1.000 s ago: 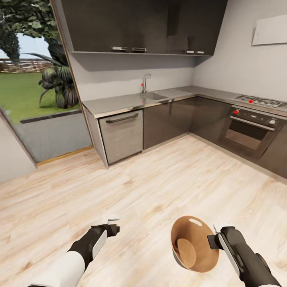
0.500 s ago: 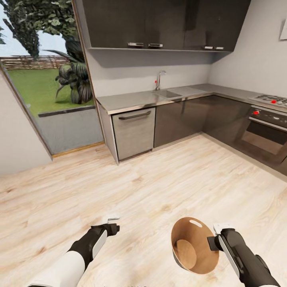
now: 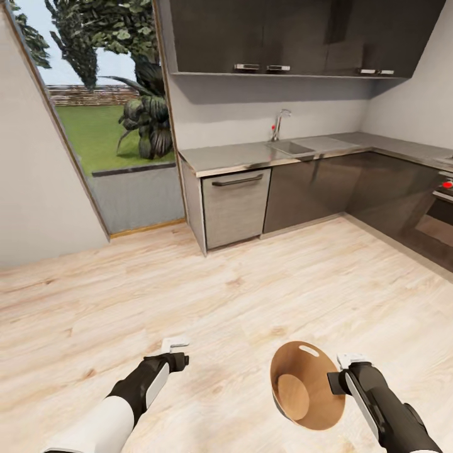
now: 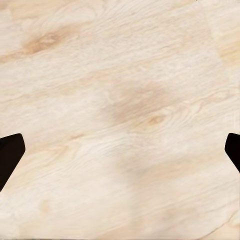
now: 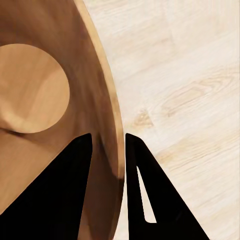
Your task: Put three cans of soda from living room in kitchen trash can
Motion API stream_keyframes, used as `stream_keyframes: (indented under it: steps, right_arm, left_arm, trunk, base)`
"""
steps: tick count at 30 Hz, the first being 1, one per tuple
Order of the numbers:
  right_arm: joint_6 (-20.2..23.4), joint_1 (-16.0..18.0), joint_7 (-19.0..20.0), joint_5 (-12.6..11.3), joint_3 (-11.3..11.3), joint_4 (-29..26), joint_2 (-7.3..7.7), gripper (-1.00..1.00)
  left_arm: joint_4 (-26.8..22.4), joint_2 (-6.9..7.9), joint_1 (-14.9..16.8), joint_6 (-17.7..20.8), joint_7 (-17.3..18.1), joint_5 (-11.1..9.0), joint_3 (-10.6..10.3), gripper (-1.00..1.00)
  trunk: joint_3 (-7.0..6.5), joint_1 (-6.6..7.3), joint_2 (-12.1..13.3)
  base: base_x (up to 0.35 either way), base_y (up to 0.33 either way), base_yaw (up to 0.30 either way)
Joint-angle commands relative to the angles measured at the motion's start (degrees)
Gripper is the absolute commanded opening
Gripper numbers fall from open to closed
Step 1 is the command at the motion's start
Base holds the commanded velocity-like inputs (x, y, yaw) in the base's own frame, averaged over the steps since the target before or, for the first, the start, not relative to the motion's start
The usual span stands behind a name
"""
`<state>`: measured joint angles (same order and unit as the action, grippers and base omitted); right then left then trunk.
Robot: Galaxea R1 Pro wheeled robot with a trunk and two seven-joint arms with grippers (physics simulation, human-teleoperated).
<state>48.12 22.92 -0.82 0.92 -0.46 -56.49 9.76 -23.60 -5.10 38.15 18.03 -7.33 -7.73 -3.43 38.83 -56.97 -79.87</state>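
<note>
From the head view we've got the trash can hanging off our right gripper, which pinches its rim on the right side, about a quarter turn from the oval handle slot. The can is tipped so we look straight into the empty wood-toned inside, held above the wood floor and well clear of the dishwasher under the steel worktop. Left gripper hangs over bare floor, holding nothing.

Left wrist view: just floor planks, with the dark fingertips way out at the edges, so that gripper's spread wide.

Right wrist view: fingers clamped either side of the can wall, round bottom visible inside.

Our take: no soda cans around, so we're carrying the bin. Keep the pinch firm and turn smoothly, since that thin rim grip could slip or let it swing.
</note>
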Motion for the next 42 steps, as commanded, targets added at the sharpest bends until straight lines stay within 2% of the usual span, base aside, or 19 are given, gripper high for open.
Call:
stream_keyframes:
  steps: [1, 42]
  right_arm:
    - [-0.03, 0.02, 0.03, -0.48, 0.02, -0.02, 0.0, -1.0]
    - [-0.13, 0.02, 0.03, -0.4, 0.02, -0.02, 0.12, -1.0]
  left_arm:
    - [0.02, 0.0, 0.0, 0.0, 0.01, 0.02, 0.0, 1.0]
    - [0.03, 0.0, 0.0, -0.01, 0.04, 0.08, -0.09, 1.0]
  trunk:
    - [-0.02, 0.0, 0.0]
    - [-2.33, 0.0, 0.0]
  base:
    - [0.0, 0.0, 0.259]
    - [0.0, 0.0, 0.233]
